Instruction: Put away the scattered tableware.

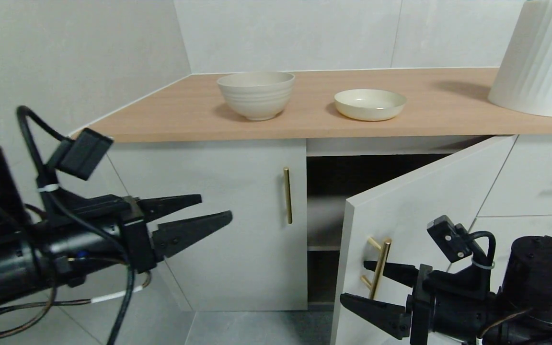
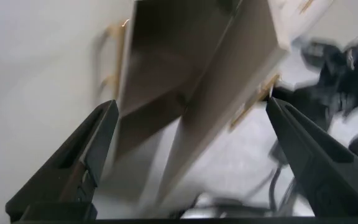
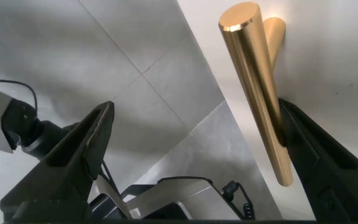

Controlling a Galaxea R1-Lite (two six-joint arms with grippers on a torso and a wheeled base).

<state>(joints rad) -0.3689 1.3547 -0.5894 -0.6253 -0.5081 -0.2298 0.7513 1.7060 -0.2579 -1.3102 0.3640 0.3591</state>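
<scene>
A deep ribbed cream bowl (image 1: 256,94) and a shallow cream dish (image 1: 370,103) stand apart on the wooden counter (image 1: 429,115). Below it, the right cabinet door (image 1: 415,211) hangs open. My right gripper (image 1: 352,281) is open at that door's gold handle (image 1: 379,268). In the right wrist view the handle (image 3: 253,81) lies between the open fingers of the right gripper (image 3: 194,106), close to one of them. My left gripper (image 1: 216,206) is open and holds nothing in front of the shut left door (image 1: 228,225). From the left wrist view, the left gripper (image 2: 191,102) faces the open door (image 2: 229,93).
A tall white ribbed container (image 1: 539,57) stands at the counter's right end. The open cabinet shows a shelf (image 1: 324,247) inside. The shut door carries a vertical gold handle (image 1: 287,195). Drawers (image 1: 534,177) lie to the right, and grey floor tiles (image 1: 257,328) lie below.
</scene>
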